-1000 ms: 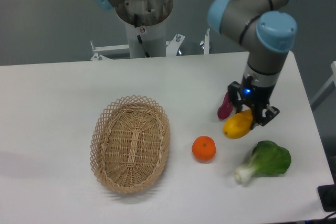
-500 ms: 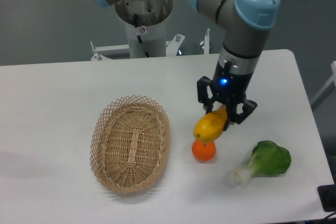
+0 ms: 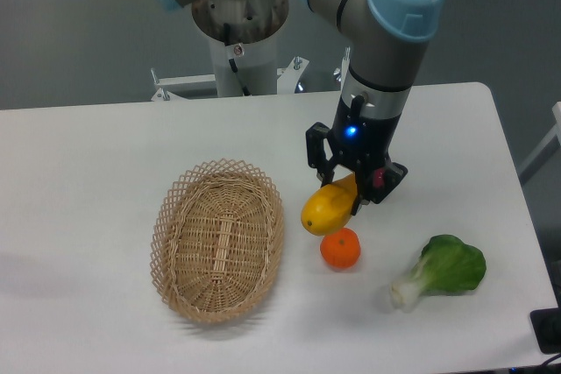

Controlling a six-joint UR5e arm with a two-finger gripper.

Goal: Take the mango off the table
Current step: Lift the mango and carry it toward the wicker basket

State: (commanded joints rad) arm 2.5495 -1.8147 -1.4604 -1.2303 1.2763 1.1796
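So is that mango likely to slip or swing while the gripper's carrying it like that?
Possibly. The gripper holds the mango near one end, so most of the fruit hangs out past the fingers and could pivot. Its skin looks smooth and glossy, so it may slide. It keeps its shape, so it seems firm rather than squashy.
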